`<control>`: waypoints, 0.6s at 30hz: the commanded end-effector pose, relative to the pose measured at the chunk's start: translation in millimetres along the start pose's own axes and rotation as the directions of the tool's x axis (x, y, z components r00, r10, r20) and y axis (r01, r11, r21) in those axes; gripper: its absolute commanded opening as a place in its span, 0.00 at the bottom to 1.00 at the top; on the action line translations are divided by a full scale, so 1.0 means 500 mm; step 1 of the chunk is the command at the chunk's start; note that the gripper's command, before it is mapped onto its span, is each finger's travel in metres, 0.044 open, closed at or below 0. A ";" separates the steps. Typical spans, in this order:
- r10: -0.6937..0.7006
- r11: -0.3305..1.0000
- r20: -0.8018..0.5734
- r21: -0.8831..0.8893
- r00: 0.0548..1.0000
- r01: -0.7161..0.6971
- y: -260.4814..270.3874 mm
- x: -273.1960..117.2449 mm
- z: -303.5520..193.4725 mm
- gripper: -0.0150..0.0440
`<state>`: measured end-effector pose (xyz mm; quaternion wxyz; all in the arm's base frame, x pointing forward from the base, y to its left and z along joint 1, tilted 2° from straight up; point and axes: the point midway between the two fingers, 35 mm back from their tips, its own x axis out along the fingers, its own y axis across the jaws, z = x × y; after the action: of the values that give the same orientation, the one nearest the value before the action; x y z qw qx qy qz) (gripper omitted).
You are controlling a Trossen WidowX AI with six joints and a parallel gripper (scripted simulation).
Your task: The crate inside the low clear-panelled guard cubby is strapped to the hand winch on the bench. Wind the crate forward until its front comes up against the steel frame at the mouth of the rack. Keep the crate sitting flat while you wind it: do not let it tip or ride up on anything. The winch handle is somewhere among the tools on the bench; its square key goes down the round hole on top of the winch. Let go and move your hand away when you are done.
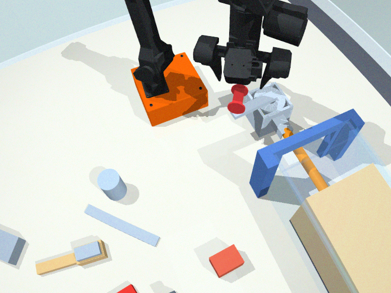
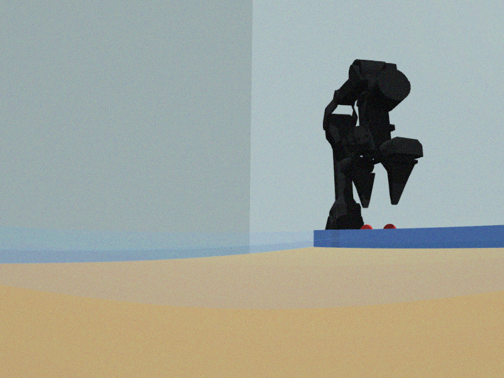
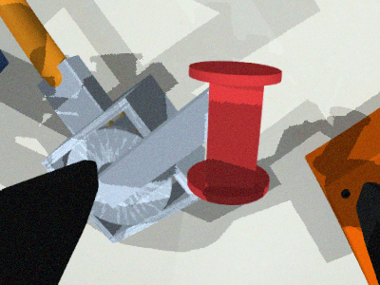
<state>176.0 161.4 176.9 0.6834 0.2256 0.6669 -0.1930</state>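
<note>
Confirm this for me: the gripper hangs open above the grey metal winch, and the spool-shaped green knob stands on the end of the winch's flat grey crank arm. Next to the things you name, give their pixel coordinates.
Wrong colour: the spool-shaped knob (image 1: 238,99) (image 3: 234,128) is red, as the wrist view shows. The rest of your statement stands.

matt red grip (image 1: 238,99) (image 3: 234,133), smooth tan crate (image 1: 355,215) (image 2: 252,336), metal-looking winch (image 1: 269,110) (image 3: 121,171)
</note>
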 end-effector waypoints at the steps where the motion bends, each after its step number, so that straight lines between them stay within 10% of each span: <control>1: 0.005 0.999 -0.005 -0.033 1.000 -0.006 -0.003 0.001 0.000 1.00; 18: 0.006 0.999 -0.005 -0.036 1.000 -0.006 0.003 0.045 0.002 1.00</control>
<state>178.4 161.9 160.5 0.6876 0.2173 0.6687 -0.1808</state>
